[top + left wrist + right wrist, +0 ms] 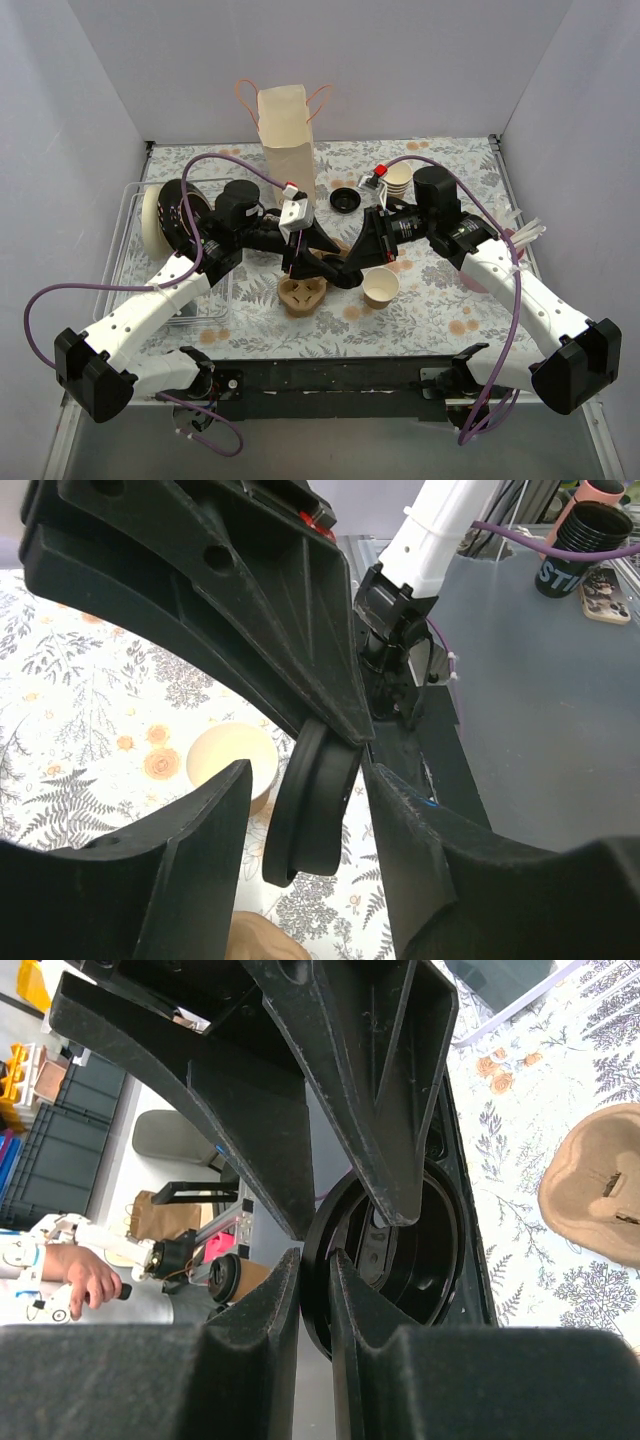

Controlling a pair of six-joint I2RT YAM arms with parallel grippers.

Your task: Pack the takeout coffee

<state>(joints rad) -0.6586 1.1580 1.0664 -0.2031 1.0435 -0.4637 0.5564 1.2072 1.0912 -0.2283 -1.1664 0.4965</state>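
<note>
The left pincer (322, 262) and right pincer (358, 262) meet over the middle of the worktop (440, 320), with a black lid (343, 274) between them. Just beside them, toward the near edge, stand an open paper cup (381, 287) and a brown pulp carrier (303, 296), a little apart. A paper bag (286, 140) stands upright at the far edge. Near it, toward the right edge, are a second black lid (346, 200) and a stack of cups (398, 178).

Only legible txt: white letters "STI", partly cut off, on black cup (592, 535), bkgd top rt.
</note>
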